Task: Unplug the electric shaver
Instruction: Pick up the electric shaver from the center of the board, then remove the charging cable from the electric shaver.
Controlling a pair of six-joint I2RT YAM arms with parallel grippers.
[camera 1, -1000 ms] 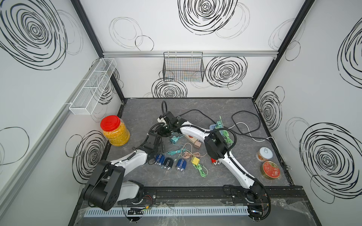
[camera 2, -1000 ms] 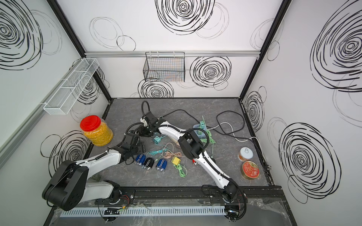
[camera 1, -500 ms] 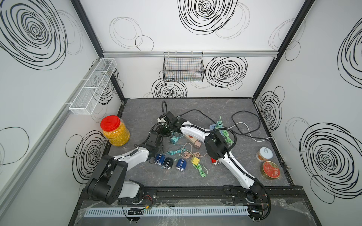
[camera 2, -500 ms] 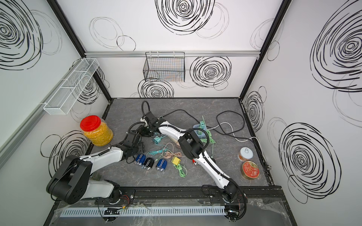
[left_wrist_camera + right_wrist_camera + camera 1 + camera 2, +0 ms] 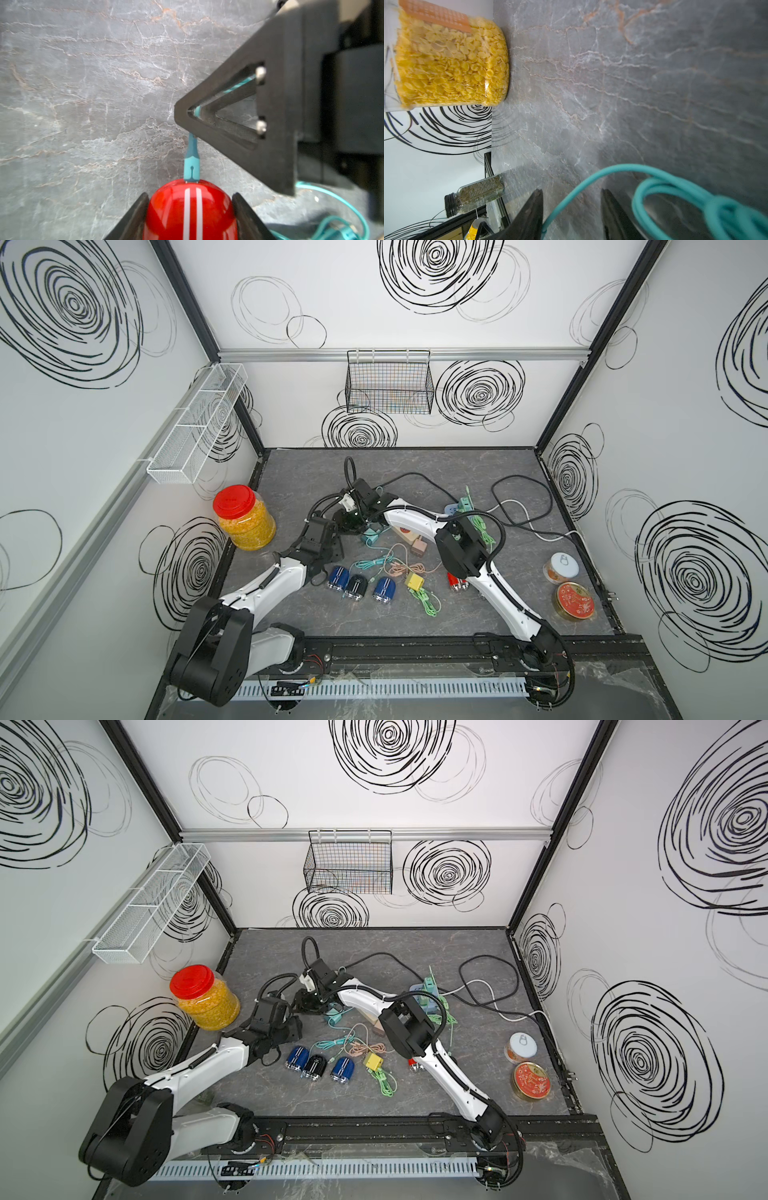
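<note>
1 shaver (image 5: 190, 216) — L gripper (image 5: 190, 196) flanking, plugged

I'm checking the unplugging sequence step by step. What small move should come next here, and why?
Probably close the right pincer on the teal cable: it runs between that pincer's open jaws, the teal plug sits in the red shaver, and the left pincer flanks the shaver.

Place: a robot test booth in a lab.
Walls: white panels (image 5: 353, 290) with black swirls are boxing in a grey table (image 5: 436, 464).
Arms: a left arm (image 5: 270, 585) and a right arm (image 5: 498, 597) are reaching in from a front rail (image 5: 395, 649).
</note>
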